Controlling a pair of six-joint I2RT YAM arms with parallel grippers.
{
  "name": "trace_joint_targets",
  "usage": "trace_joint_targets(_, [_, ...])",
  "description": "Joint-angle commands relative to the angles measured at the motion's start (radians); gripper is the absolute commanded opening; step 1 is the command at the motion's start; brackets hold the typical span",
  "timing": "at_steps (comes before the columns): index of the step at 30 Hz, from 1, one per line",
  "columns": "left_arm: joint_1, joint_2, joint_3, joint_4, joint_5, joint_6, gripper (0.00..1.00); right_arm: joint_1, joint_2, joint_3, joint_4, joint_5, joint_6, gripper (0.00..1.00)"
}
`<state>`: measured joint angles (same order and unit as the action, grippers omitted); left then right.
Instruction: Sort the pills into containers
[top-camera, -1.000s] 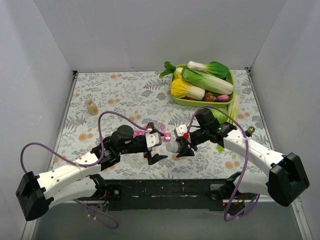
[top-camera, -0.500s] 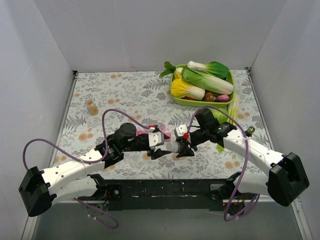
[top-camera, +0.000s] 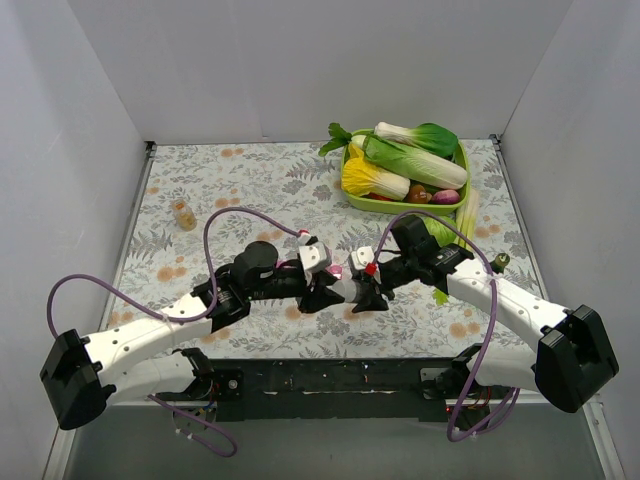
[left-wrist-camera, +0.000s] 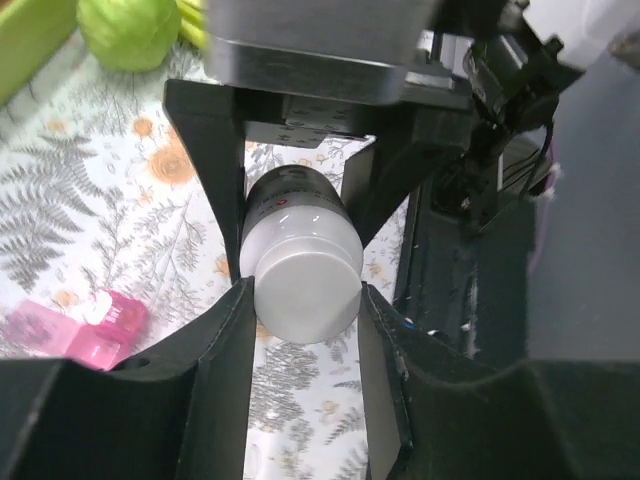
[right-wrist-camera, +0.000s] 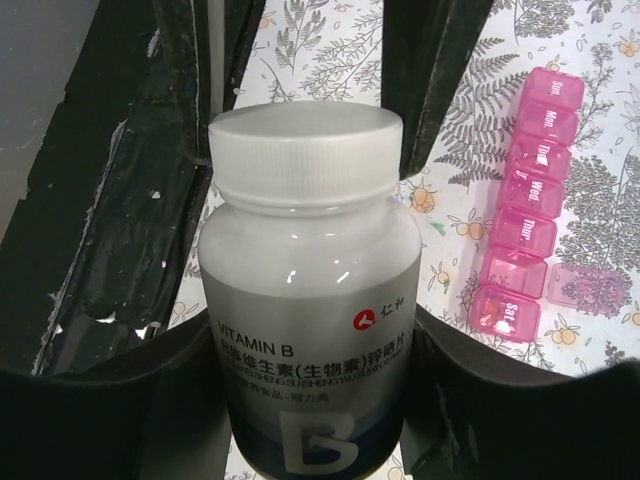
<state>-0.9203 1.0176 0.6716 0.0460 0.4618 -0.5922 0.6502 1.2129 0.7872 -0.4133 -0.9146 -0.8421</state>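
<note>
Floral-print bench (top-camera: 200, 190). Gripped across its body by the right end effector (right-wrist-camera: 310, 345) is a white Vitamin B bottle (right-wrist-camera: 305, 250); the left end effector (left-wrist-camera: 303, 295) is narrowed onto the cap, fingers touching both sides. The pink pill organizer (right-wrist-camera: 525, 205) lies flat on the bench beside the right end effector, on its wrist view's right, one lid near the Sat end flipped open.

A plain white back wall (top-camera: 300, 70), left wall (top-camera: 60, 180) and right wall (top-camera: 580, 150) close in the table (top-camera: 250, 180) on three sides. Its pale covering is printed with grey fern leaves and small orange flowers. A black rail (top-camera: 330, 378) runs along the near edge. The light is even and soft.
</note>
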Motion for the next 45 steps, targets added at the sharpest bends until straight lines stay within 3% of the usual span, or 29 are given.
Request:
trace_joint_targets(1, [0.001, -0.007, 0.072, -0.038, -0.201, -0.469, 0.0, 0.006, -0.015, -0.014, 0.053, 0.042, 0.044, 0.03])
trace_joint_targets(3, [0.005, 0.001, 0.1, -0.116, -0.253, -0.633, 0.0, 0.006, -0.019, -0.016, 0.067, 0.059, 0.055, 0.04])
trace_joint_targets(4, [0.008, 0.001, 0.105, -0.135, -0.267, -0.82, 0.0, 0.006, -0.019, -0.017, 0.07, 0.069, 0.061, 0.03])
trace_joint_targets(7, [0.02, 0.016, 0.141, -0.23, -0.276, -1.099, 0.0, 0.005, -0.021, -0.023, 0.08, 0.079, 0.074, 0.03])
trace_joint_targets(8, [0.021, 0.03, 0.157, -0.265, -0.281, -1.268, 0.0, 0.003, -0.021, -0.022, 0.082, 0.077, 0.078, 0.03])
trace_joint_targets(12, [0.021, 0.116, 0.275, -0.428, -0.252, -1.452, 0.0, 0.005, -0.012, -0.017, 0.088, 0.076, 0.089, 0.03])
trace_joint_targets(14, [0.021, 0.139, 0.293, -0.434, -0.247, -1.472, 0.0, 0.005, -0.012, -0.014, 0.085, 0.079, 0.09, 0.03])
trace_joint_targets(16, [0.021, 0.145, 0.313, -0.431, -0.242, -1.459, 0.1, 0.005, -0.019, -0.02, 0.085, 0.085, 0.09, 0.02])
trace_joint_targets(17, [0.021, 0.145, 0.318, -0.445, -0.242, -1.453, 0.3, 0.005, -0.026, -0.023, 0.087, 0.086, 0.09, 0.03])
trace_joint_targets(20, [0.023, 0.116, 0.31, -0.431, -0.244, -1.387, 0.69, 0.002, -0.03, -0.032, 0.093, 0.085, 0.092, 0.02])
trace_joint_targets(24, [0.026, 0.052, 0.269, -0.42, -0.258, -1.293, 0.98, -0.001, -0.026, -0.025, 0.093, 0.079, 0.094, 0.02])
trace_joint_targets(28, [0.043, -0.023, 0.208, -0.416, -0.235, -1.131, 0.98, -0.003, -0.023, -0.019, 0.084, 0.069, 0.092, 0.03])
trace_joint_targets(31, [0.054, -0.098, 0.16, -0.425, -0.171, -0.809, 0.98, -0.004, -0.027, -0.02, 0.076, 0.051, 0.083, 0.03])
trace_joint_targets(32, [0.054, -0.115, 0.148, -0.425, -0.129, -0.585, 0.98, -0.004, -0.027, -0.022, 0.071, 0.043, 0.074, 0.03])
trace_joint_targets(34, [0.052, -0.163, 0.112, -0.419, -0.074, -0.415, 0.98, -0.004, -0.026, -0.02, 0.065, 0.022, 0.067, 0.03])
trace_joint_targets(39, [0.051, -0.283, -0.054, -0.192, 0.041, 0.069, 0.98, -0.006, -0.009, -0.009, 0.051, -0.003, 0.052, 0.03])
trace_joint_targets(42, [0.052, -0.283, -0.11, -0.016, 0.017, 0.23, 0.98, -0.006, -0.006, -0.006, 0.048, -0.004, 0.051, 0.03])
trace_joint_targets(45, [0.052, -0.159, -0.075, 0.025, 0.026, 0.284, 0.98, -0.006, -0.006, -0.009, 0.047, -0.007, 0.048, 0.03])
